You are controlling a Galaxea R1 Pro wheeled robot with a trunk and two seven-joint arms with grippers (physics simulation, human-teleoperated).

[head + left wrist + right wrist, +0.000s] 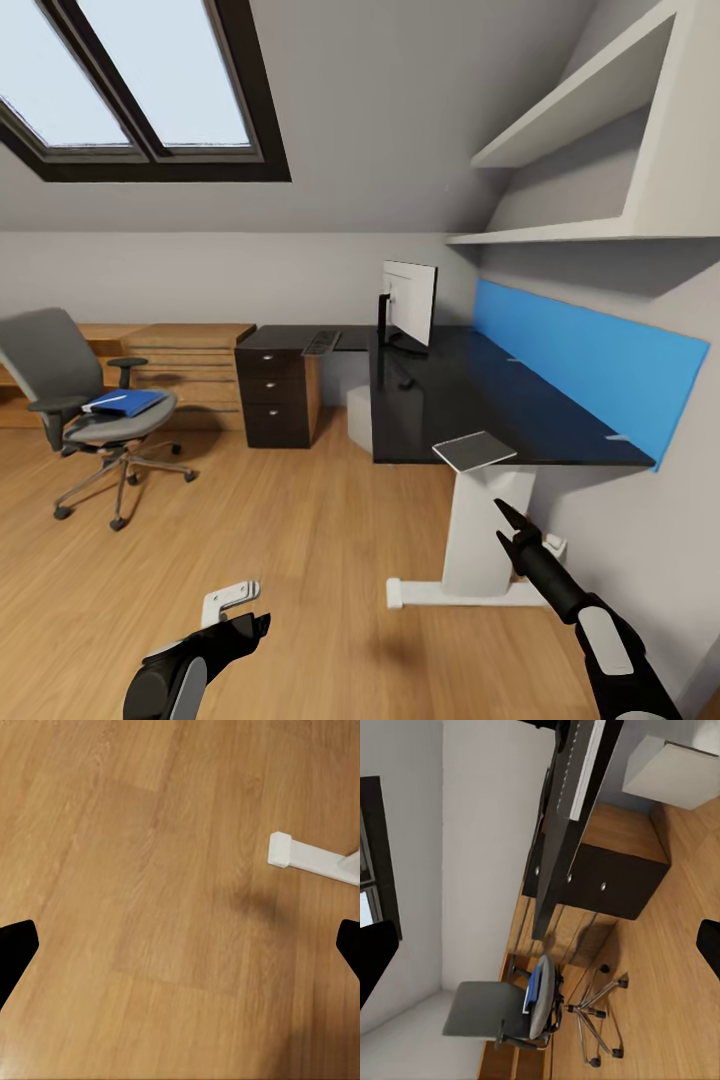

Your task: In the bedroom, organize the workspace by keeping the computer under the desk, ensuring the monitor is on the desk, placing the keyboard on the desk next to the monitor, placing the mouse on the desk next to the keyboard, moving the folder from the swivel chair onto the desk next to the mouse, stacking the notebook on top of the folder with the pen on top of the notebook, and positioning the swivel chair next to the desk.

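Floor (330,540): wide and bare between the chair (95,410) and the desk (470,400).
Desk top: bare in the middle; monitor (408,303) at the far end, notebook (474,450) on the near edge.
Above desk: shelves (600,140) hang over it.
Under desk: white leg (485,530) and computer (358,418) stand there.
Drawers (277,390): touching the desk's far end.

Glossy black-topped desk (470,400) on a white leg, bright blue back panel (585,360), grey padded swivel chair (70,385) carrying a blue folder (122,403), honey-brown wood-plank floor (300,560), black claws.
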